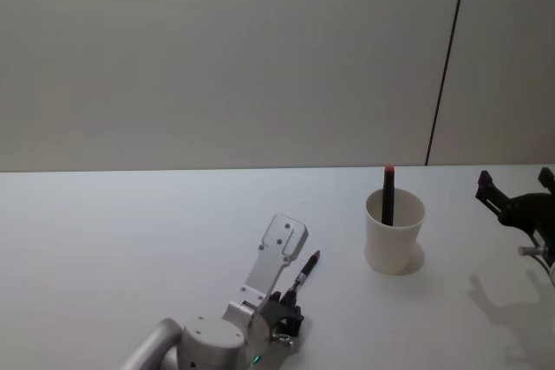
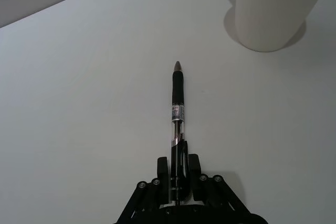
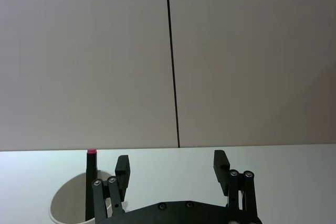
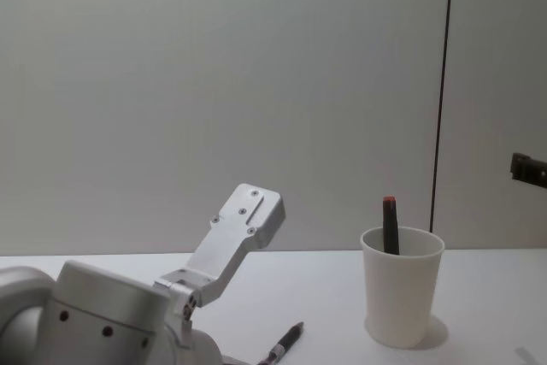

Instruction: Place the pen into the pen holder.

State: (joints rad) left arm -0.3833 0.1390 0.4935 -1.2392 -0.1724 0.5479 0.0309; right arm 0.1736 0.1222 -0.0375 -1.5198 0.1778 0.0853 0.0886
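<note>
Jutting forward from the left end effector (image 2: pixel 178 169), the pen (image 2: pixel 178 106) has its rear clamped

1. We see a plain white table (image 1: pixel 113 231) stretching across the whole width of the head view.
2. The pen holder (image 1: pixel 395 240), a white paper cup, stands upright on its right part and casts a soft shadow on the top.
3. A dark pen (image 1: pixel 305 271) sits low over the table, left of the cup and apart from it. We cannot tell whether it touches the surface.
</note>
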